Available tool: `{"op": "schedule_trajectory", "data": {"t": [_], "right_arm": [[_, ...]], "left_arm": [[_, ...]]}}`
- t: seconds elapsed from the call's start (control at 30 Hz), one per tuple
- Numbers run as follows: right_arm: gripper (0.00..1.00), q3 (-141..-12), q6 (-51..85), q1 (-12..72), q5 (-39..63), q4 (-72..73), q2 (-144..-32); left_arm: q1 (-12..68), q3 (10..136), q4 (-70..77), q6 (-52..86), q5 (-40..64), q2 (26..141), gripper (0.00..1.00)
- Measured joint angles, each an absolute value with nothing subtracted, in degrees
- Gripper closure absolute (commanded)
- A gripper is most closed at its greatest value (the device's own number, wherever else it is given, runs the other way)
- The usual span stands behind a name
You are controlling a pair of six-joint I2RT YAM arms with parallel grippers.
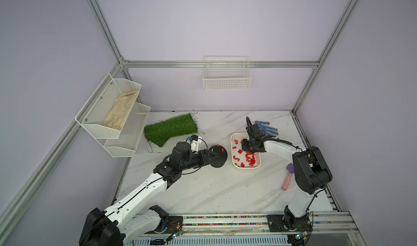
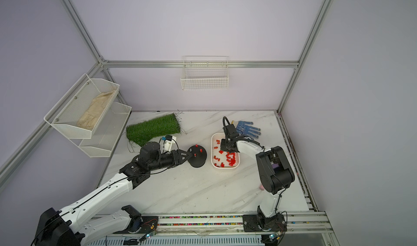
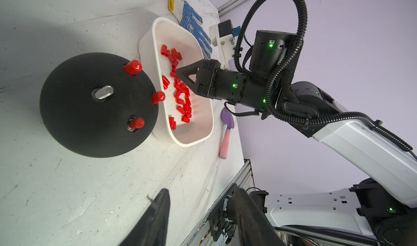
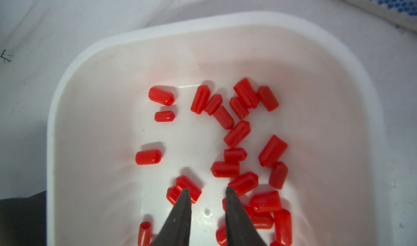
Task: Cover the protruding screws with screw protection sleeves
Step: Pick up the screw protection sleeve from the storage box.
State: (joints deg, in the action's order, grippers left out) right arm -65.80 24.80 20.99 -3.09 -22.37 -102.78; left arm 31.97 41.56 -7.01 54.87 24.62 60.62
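The black dome base (image 3: 74,125) stands left of the white tray (image 4: 203,24). Three of its protruding screws wear red screw protection sleeves (image 3: 133,67). One silvery screw (image 3: 103,92) is bare. Several loose sleeves (image 4: 237,133) lie in the tray. My right gripper (image 4: 207,189) hangs open low over the tray floor. Sleeves lie on either side of its fingertips and none is held between them. My left gripper (image 3: 200,202) is open and empty. In both top views it is at the dome's left edge (image 1: 213,154).
A blue-dotted glove (image 1: 266,127) lies behind the tray, and a pink and purple scoop (image 1: 287,177) lies to its right. A green grass mat (image 1: 170,128) is at the back left. White mesh shelves (image 1: 112,112) and a wire basket (image 1: 226,75) hang on the walls.
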Motion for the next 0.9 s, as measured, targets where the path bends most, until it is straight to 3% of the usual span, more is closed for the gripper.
{"op": "schedule_trajectory", "data": {"t": [0.4,0.73,0.9], "right_arm": [[0.62,-66.1,24.8,21.0,-6.9,-22.7,-106.2],[0.66,-67.0,24.8,21.0,-6.5,-21.7,-107.5],[0.74,-67.0,24.8,21.0,-6.5,-21.4,-107.8]], "left_arm": [[32.0,41.6,-7.0,54.8,24.6,60.8,0.52],[32.0,41.6,-7.0,54.8,24.6,60.8,0.52],[32.0,41.6,-7.1,54.8,24.4,60.6,0.52]]}}
